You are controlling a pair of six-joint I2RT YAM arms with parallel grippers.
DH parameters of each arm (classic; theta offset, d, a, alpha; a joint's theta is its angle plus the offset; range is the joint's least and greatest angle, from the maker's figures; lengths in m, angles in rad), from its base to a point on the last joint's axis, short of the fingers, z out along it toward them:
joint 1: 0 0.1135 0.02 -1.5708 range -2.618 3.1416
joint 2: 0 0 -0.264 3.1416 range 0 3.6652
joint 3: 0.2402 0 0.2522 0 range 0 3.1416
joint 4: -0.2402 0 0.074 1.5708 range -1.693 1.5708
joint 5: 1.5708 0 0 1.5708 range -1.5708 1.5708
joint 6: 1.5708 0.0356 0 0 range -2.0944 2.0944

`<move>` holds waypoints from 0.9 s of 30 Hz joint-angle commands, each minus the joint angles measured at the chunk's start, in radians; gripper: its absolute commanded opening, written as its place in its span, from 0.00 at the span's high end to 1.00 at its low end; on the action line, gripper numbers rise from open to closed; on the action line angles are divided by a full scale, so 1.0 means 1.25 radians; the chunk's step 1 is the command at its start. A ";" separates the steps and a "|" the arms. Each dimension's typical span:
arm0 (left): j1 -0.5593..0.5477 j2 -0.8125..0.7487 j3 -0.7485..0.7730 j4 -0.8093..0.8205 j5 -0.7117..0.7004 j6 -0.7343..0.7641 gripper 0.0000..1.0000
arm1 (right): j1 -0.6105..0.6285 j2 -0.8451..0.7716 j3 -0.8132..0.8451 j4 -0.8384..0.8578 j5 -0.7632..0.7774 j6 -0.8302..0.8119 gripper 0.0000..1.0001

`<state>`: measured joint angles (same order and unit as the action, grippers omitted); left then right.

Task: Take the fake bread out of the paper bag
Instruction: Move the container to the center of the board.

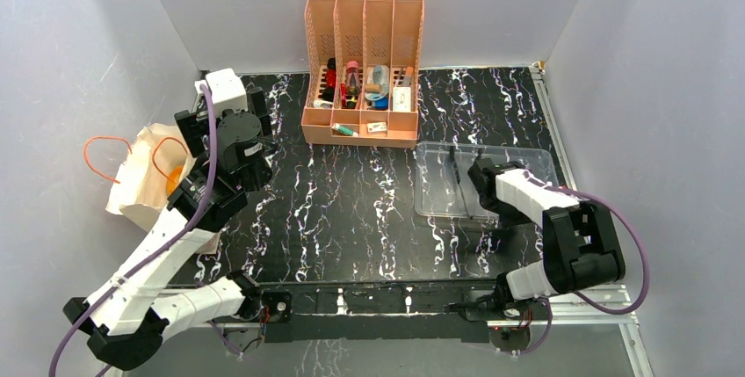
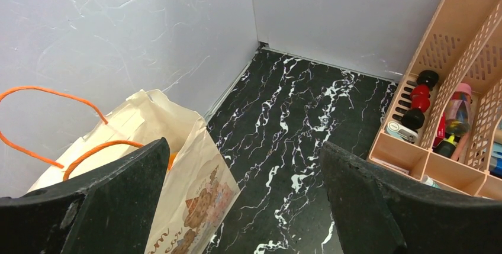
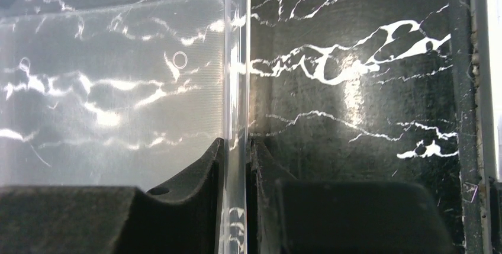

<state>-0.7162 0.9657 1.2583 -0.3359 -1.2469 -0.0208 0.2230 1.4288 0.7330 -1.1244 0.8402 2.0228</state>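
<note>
Beside the creased paper bag (image 2: 198, 174), the left gripper (image 2: 243, 203) gapes empty; the right gripper (image 3: 237, 174) pinches the glossy clear tray (image 3: 118, 58) by its rim.

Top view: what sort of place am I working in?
Probably a lab test cell, not a real kitchen: plain grey walls box in a black marbled table, with staged props, a peach organizer and a clear tray.

Overhead view, two close wrist views
</note>
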 commanded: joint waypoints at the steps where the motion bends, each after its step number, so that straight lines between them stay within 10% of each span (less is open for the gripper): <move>1: 0.002 0.001 0.009 -0.010 0.000 -0.004 0.02 | -0.047 -0.046 -0.010 0.011 0.062 -0.010 1.00; 20: 0.002 0.008 0.034 -0.101 0.022 -0.053 0.02 | -0.087 0.117 0.092 0.183 0.043 -0.113 0.99; 27: 0.005 0.034 0.069 -0.156 0.053 -0.094 0.02 | -0.117 0.210 0.182 0.212 0.045 -0.175 0.82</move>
<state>-0.7162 0.9932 1.2915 -0.4759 -1.2037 -0.1020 0.1074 1.6493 0.8902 -0.8936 0.8616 1.8572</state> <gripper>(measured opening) 0.981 0.138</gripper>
